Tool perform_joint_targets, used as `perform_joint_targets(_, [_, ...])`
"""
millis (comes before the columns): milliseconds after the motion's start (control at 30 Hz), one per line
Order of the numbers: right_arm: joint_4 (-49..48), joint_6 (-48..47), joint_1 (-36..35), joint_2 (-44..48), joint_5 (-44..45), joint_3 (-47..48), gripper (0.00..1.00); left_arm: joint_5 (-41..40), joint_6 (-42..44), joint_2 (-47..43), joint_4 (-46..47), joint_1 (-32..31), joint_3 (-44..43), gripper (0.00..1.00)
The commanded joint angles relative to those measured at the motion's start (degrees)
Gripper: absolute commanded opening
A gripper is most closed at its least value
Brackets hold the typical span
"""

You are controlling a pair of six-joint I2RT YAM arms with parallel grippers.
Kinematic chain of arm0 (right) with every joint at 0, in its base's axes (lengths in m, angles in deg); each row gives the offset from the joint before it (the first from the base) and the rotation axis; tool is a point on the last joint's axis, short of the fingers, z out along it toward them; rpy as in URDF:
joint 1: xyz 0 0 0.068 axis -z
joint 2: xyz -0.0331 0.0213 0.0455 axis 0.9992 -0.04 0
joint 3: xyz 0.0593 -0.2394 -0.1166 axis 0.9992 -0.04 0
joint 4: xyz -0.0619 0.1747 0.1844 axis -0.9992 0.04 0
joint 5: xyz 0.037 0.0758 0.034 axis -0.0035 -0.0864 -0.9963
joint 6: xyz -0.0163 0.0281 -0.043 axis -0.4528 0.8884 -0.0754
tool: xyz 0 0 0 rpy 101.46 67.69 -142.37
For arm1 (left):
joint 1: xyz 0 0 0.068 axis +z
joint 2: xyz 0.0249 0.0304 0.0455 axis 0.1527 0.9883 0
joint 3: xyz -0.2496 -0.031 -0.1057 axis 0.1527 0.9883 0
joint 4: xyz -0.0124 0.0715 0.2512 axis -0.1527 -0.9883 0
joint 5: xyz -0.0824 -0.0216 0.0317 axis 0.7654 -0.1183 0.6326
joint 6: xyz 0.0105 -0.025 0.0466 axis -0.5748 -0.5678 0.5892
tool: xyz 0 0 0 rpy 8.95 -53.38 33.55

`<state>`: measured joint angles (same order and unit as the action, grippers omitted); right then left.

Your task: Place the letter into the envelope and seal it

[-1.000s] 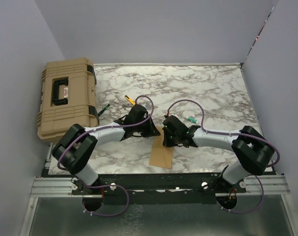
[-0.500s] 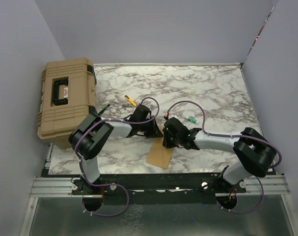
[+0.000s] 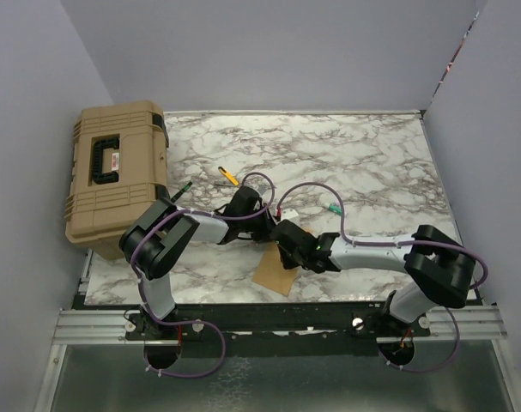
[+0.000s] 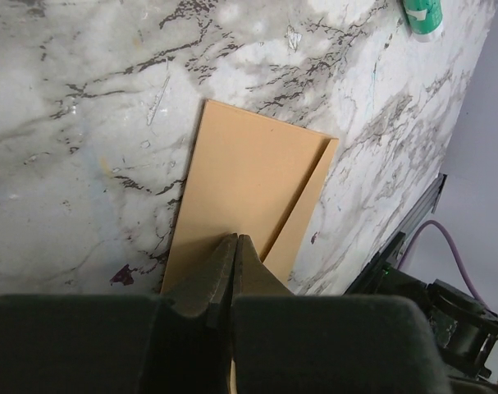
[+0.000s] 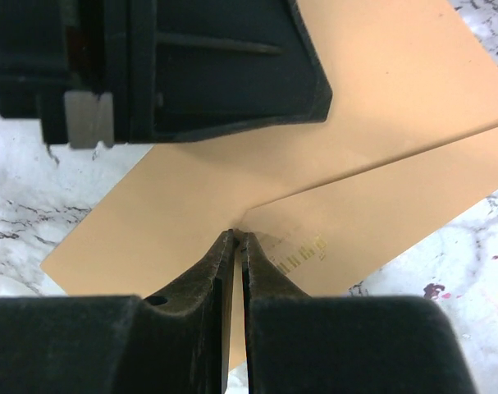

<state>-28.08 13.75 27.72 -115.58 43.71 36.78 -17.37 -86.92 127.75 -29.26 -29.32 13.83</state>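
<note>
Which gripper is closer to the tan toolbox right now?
Left. The left gripper is on the tan papers at the side toward the toolbox; the right gripper meets the same papers from the right, farther from it.

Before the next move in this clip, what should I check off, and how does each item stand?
1. Left pincer shut, tip over the top tan sheet: ok.
2. Right pincer gripping a layer: cannot tell; its jaws are almost together at the overlap edge.
3. Paper layers flush: not ok; a tan layer lies on top along one side.
4. Flap sealed: cannot tell; a pointed flap shows, but not whether it is stuck down.
5. Paper lying on the table: ok.
</note>
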Motion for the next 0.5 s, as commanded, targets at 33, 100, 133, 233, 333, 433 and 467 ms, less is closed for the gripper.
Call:
perform_joint_targets(33, [8.7,4.7,-3.4,-1.2,-0.7,-3.3,0.11,-6.8,1.1,1.6,-5.8,-0.3,2.2,0.00])
perform_joint_targets(100, [8.8,5.5,-4.3,-1.2,-1.0,-3.6,0.11,-6.8,1.1,1.7,-5.8,-0.2,2.0,0.00])
perform_joint_targets(133, [9.1,6.1,-4.8,-1.1,-1.1,-3.7,0.11,-6.8,1.2,1.8,-5.8,-0.2,2.0,0.00])
perform_joint_targets(233, [9.8,8.2,-6.4,-0.5,-2.0,-4.4,0.11,-6.7,1.3,1.9,-5.8,-0.1,2.0,0.00])
perform_joint_targets(333, [10.4,10.7,-7.3,0.7,-3.3,-5.6,0.10,-6.6,1.5,2.0,-5.9,-0.1,2.0,0.00])
perform_joint_targets(433, [11.1,13.0,-7.7,2.7,-4.8,-7.2,0.09,-6.4,1.8,2.4,-6.0,-0.1,1.9,0.00])
perform_joint_targets(467, [11.5,13.6,-7.7,3.3,-5.2,-7.8,0.09,-6.4,1.9,2.6,-6.0,-0.1,2.0,0.00])
